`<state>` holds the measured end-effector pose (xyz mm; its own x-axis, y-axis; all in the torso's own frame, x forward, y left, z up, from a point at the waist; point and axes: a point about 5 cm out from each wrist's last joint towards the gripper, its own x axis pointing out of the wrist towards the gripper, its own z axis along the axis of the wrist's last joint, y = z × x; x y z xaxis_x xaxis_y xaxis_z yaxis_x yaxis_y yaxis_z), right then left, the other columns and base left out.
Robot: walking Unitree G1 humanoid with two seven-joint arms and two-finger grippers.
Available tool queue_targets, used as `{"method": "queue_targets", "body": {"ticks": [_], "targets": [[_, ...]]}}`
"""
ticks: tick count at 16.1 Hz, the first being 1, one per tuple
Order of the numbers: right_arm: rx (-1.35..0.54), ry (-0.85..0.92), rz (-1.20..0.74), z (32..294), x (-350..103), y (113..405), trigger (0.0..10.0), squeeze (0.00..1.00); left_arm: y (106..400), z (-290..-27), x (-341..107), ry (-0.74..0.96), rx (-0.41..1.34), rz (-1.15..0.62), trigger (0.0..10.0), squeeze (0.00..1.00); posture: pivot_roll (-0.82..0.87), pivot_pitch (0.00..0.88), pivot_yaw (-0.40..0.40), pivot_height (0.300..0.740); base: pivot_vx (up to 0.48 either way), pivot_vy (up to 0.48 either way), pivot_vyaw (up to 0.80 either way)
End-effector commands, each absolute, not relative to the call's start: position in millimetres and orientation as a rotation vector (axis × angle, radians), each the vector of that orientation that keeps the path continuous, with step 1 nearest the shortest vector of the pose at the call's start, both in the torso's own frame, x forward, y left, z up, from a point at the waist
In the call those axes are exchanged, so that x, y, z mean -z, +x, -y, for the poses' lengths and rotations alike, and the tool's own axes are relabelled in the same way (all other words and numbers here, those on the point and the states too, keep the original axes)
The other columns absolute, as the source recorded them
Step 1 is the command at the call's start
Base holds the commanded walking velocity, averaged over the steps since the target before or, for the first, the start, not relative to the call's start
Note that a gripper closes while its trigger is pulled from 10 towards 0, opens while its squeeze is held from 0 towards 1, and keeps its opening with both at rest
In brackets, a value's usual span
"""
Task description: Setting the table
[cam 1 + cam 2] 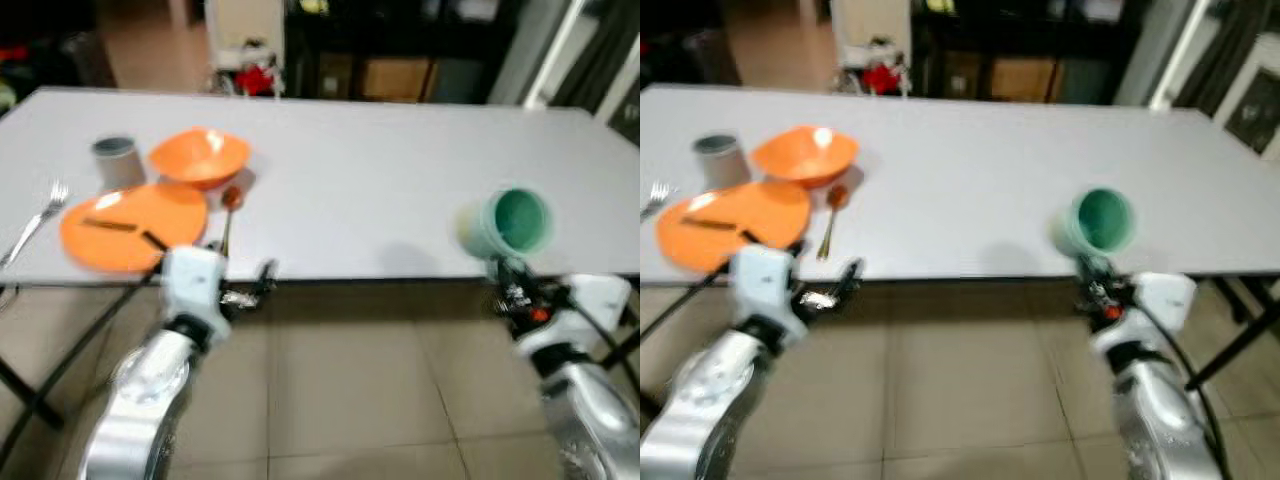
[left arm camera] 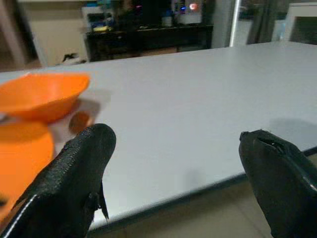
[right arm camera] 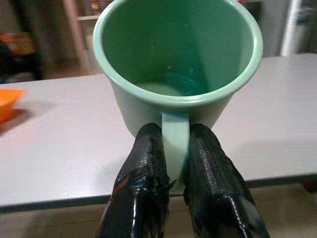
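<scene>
right gripper (image 3: 176,148) pinching green mug (image 3: 178,64) handle | left gripper (image 2: 173,163) fingers spread, empty | keep mug level, set down near orange plate (image 1: 130,225)

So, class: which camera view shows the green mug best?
The right wrist view: the green mug looms close, its handle pinched by the right gripper. Both eye views show it small and blurred above the table's near edge.

fork (image 1: 35,222) cut off at left edge, head views blurred, mug handle (image 3: 175,144) partly hidden
</scene>
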<state>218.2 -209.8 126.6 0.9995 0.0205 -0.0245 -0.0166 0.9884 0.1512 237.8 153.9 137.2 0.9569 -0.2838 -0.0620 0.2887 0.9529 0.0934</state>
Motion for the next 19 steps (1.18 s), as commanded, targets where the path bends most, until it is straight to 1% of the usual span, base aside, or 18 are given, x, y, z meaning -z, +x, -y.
{"method": "queue_targets", "body": {"ticks": [1, 7, 19], "targets": [[-0.053, 0.162, -0.011, 202.2, -131.4, 221.2, 10.0, 0.0, 238.0, -161.7, -139.9, 0.115, 0.265, -0.046, 10.0, 0.0, 0.01, 0.0, -0.05, 0.74, 0.281, 0.0, 0.0], [-0.039, 0.137, -0.044, 207.1, -128.1, 219.5, 10.0, 0.0, 245.0, -155.0, -140.5, 0.113, 0.285, -0.039, 10.0, 0.0, 0.01, 0.0, -0.051, 0.74, 0.283, 0.0, 0.0], [-0.055, 0.118, -0.065, 208.8, -129.6, 225.3, 10.0, 0.0, 248.2, -156.6, -141.0, 0.112, 0.275, -0.036, 10.0, 0.0, 0.01, 0.0, -0.051, 0.74, 0.289, 0.0, 0.0]]}}
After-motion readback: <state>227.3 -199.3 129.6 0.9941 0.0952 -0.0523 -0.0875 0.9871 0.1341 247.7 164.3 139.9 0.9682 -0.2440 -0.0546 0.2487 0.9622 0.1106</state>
